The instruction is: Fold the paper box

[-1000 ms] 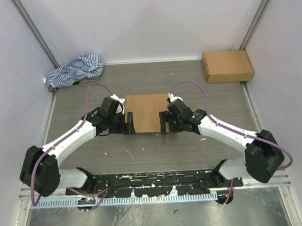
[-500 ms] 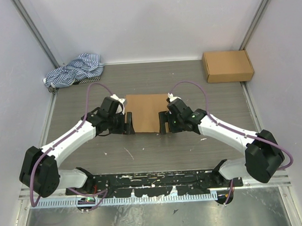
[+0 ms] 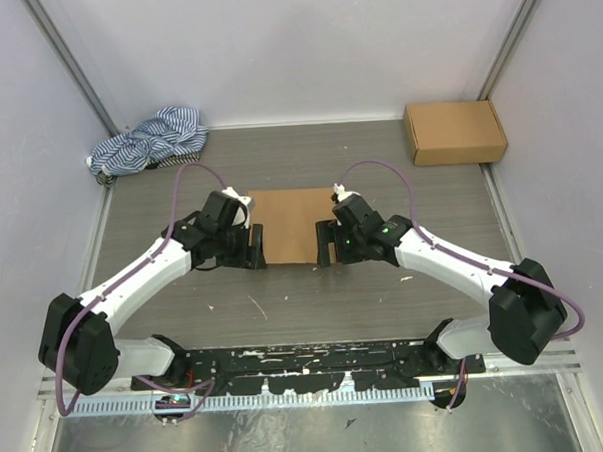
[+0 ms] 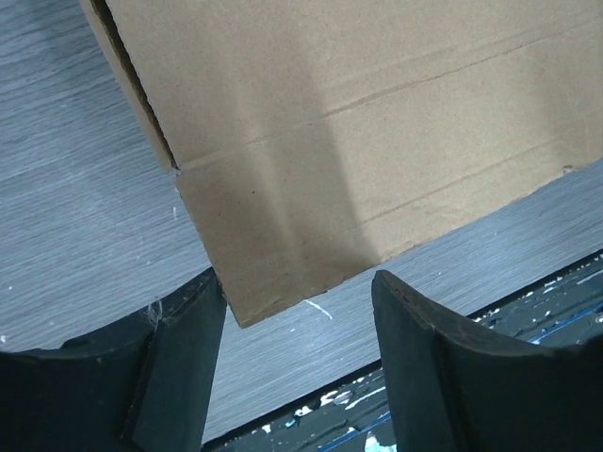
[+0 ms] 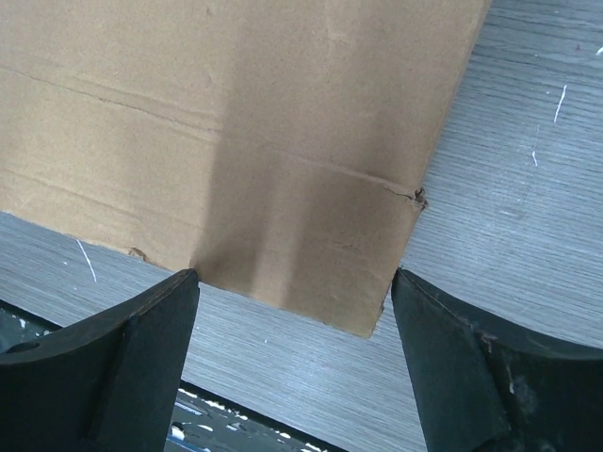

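The paper box is a brown cardboard piece with crease lines, lying flat in the middle of the table. My left gripper hovers open at its near left corner. In the left wrist view that corner of the paper box pokes between the left gripper's dark fingers, nothing pinched. My right gripper stands open at the near right corner. In the right wrist view the near edge of the paper box spans the wide gap of the right gripper, whose fingers straddle it.
A second, closed brown cardboard box sits at the far right corner. A blue-and-white striped cloth is bunched at the far left. Grey walls close in on three sides, and a black rail runs along the near edge.
Both grippers have crept slightly away from the bases, onto the cardboard's near corners. The left jaws have narrowed a little. The cardboard has shifted slightly to the left.
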Robot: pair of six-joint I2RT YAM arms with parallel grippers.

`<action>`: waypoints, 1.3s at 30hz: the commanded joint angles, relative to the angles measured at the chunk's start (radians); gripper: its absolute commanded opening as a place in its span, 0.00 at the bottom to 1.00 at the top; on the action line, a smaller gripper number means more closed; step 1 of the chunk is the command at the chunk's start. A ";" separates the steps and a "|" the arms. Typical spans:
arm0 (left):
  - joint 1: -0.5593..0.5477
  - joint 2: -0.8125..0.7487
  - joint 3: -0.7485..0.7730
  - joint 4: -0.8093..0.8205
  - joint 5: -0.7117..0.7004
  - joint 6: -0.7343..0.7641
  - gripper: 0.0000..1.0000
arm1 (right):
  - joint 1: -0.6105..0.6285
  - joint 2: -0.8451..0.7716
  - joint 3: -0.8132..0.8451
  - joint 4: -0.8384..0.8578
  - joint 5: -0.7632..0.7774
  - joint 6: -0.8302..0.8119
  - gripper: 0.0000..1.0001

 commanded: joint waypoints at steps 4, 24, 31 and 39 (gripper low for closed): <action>-0.029 -0.004 0.068 -0.089 -0.038 0.031 0.68 | 0.007 0.016 0.047 0.041 -0.035 0.012 0.87; -0.058 0.004 0.075 -0.134 -0.110 0.017 0.68 | 0.006 0.025 0.022 0.075 -0.065 0.018 0.87; -0.058 -0.004 0.089 -0.143 -0.093 0.012 0.68 | 0.007 -0.003 0.032 0.065 -0.080 0.023 0.87; -0.057 -0.016 0.089 -0.145 -0.083 0.010 0.68 | 0.006 -0.009 0.038 0.063 -0.114 0.032 0.86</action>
